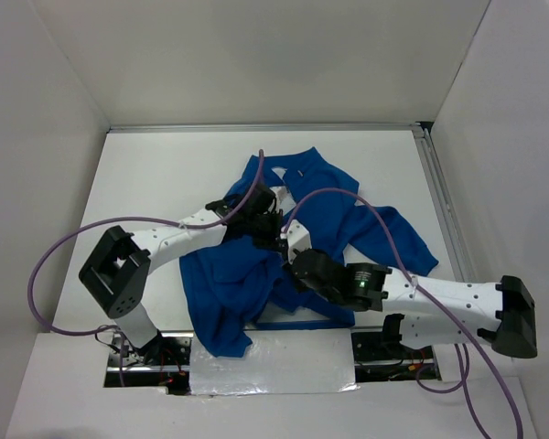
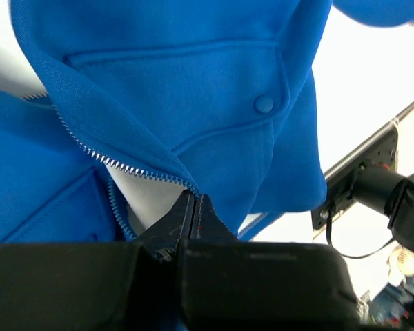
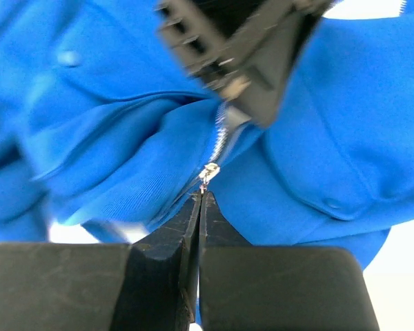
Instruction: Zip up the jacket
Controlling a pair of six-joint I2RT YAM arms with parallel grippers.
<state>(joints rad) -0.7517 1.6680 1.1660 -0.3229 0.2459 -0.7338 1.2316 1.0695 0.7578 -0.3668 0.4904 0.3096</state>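
The jacket [image 1: 221,294] lies crumpled mid-table [image 1: 146,174] — soft, matte royal-blue fabric, folded over itself. From above, the two grippers are only a dark knot near its centre. The left wrist view shows pale zipper teeth [image 2: 110,162], white lining [image 2: 155,198] and a round snap [image 2: 263,104], with the left gripper [image 2: 193,200] clenched on the zipper edge. Only the right wrist view shows the silvery zipper pull [image 3: 208,171] — pinched in the right gripper [image 3: 200,198].
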